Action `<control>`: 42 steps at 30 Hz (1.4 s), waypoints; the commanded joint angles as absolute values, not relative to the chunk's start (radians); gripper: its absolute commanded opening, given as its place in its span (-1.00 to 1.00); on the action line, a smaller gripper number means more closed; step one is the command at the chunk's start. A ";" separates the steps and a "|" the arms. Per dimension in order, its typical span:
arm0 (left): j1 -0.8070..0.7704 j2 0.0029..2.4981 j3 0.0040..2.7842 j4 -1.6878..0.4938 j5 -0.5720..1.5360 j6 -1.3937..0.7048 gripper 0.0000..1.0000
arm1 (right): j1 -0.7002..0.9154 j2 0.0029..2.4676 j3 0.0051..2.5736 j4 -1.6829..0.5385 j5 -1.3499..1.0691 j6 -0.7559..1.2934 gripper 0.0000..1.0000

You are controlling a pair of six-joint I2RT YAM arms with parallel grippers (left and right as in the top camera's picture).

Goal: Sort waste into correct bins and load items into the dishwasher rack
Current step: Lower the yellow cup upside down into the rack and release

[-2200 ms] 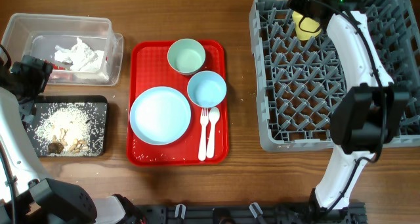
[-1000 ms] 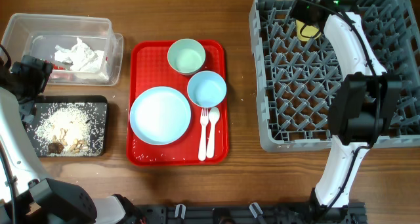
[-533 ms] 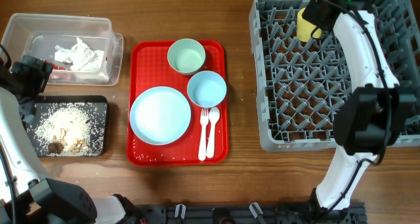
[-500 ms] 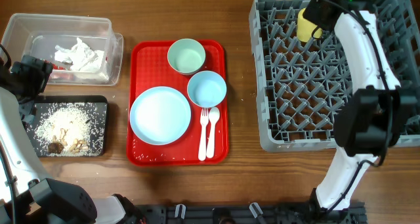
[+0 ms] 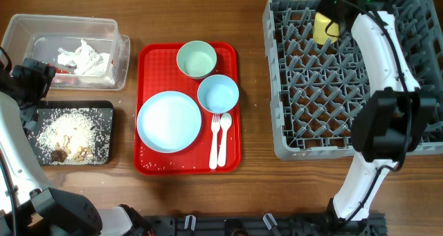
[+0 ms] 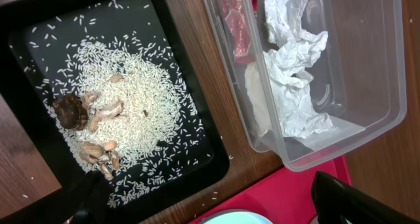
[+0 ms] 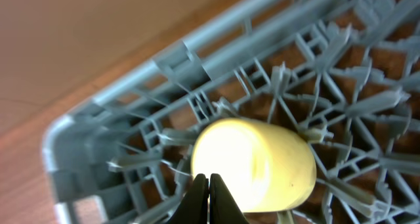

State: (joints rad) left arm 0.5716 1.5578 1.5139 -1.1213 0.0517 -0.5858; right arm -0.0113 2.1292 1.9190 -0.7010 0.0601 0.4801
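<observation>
Right hand (image 7: pixel 209 183) is clenched tight, tips at the yellow cup (image 7: pixel 256 159) in the grey rack (image 5: pixel 311 111); left hand (image 6: pixel 209 192) hangs spread wide above the black tray (image 6: pixel 39 27).

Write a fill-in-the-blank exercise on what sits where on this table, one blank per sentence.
The ____ cup lies in the grey rack.
A white plastic fork and ____ lie side by side on the red tray.
The black tray holds brown scraps and white ____.
The clear tub holds a red wrapper and crumpled white ____.
Missing: yellow; spoon; rice; napkins.
</observation>
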 commanded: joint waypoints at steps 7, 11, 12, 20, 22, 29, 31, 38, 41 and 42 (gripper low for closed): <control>0.576 1.556 1.518 -1.119 0.056 -0.584 1.00 | -0.013 2.164 1.909 -0.799 0.214 0.470 -0.91; 0.576 1.556 1.518 -1.119 0.056 -0.584 1.00 | -0.016 2.161 1.911 -0.849 0.222 0.474 -0.91; 0.576 1.556 1.518 -1.119 0.056 -0.584 1.00 | -0.014 2.153 1.912 -0.850 0.201 0.471 -0.92; 0.576 1.556 1.518 -1.119 0.056 -0.584 1.00 | -0.010 2.062 1.911 -0.637 -0.070 0.411 -0.91; 0.576 1.556 1.518 -1.119 0.056 -0.584 1.00 | -0.010 2.076 1.911 -0.614 -0.069 0.412 -0.91; 0.576 1.556 1.518 -1.119 0.056 -0.584 1.00 | -0.011 2.184 1.909 -0.666 0.070 0.435 -0.91; 0.576 1.556 1.518 -1.119 0.056 -0.584 1.00 | -0.011 2.185 1.910 -0.704 0.139 0.463 -0.91; 0.576 1.556 1.518 -1.119 0.056 -0.584 1.00 | -0.014 2.176 1.912 -0.803 0.189 0.505 -0.92; 0.576 1.556 1.518 -1.119 0.056 -0.584 1.00 | -0.014 2.133 1.912 -0.859 0.191 0.526 -0.91; 0.576 1.556 1.518 -1.119 0.056 -0.584 1.00 | -0.014 2.120 1.912 -0.871 0.191 0.527 -0.91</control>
State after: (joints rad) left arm 0.5716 1.5578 1.5139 -1.1213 0.0517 -0.5854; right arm -0.0116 2.1582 1.9209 -0.8204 0.1604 0.4904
